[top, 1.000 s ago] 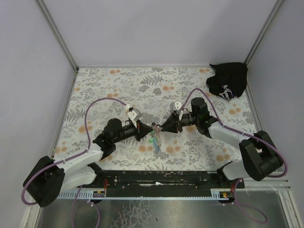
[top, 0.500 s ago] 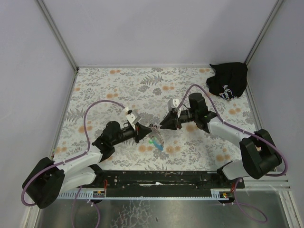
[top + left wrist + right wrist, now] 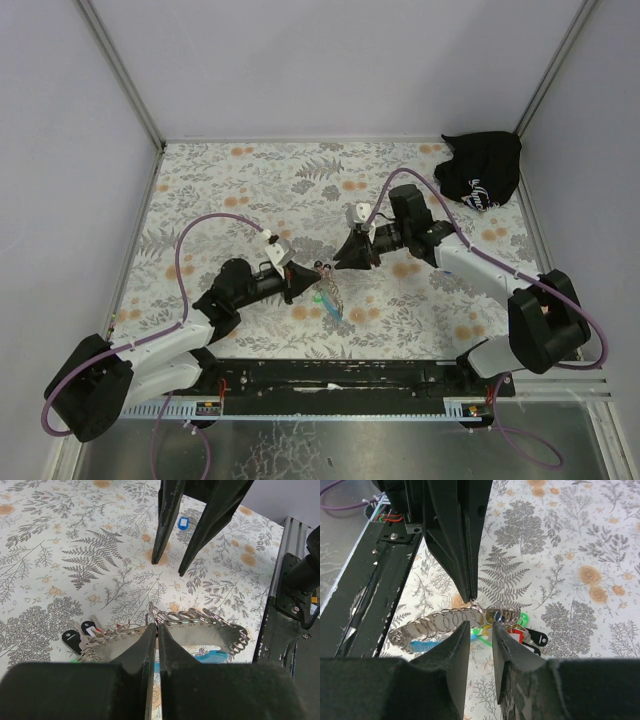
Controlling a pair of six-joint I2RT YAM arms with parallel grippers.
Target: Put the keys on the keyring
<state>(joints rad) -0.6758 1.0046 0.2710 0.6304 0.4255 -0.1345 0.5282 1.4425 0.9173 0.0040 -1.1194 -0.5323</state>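
The left gripper (image 3: 155,628) clamps the keyring (image 3: 200,618); seen from the left wrist, the parted, empty right gripper (image 3: 171,566) hovers at its twelve o'clock.

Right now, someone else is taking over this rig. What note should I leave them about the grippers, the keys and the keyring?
Left gripper: shut, pinching the keyring by its metal chain.
Right gripper: open, holding nothing, fingertips pointing at the left one's, close to the chain.
Blue key: lying loose on the table, beyond the right gripper.
Yellow key: a yellow piece shows at the keyring.
Done: keyring is held.
Left: pick up each key and thread it on.
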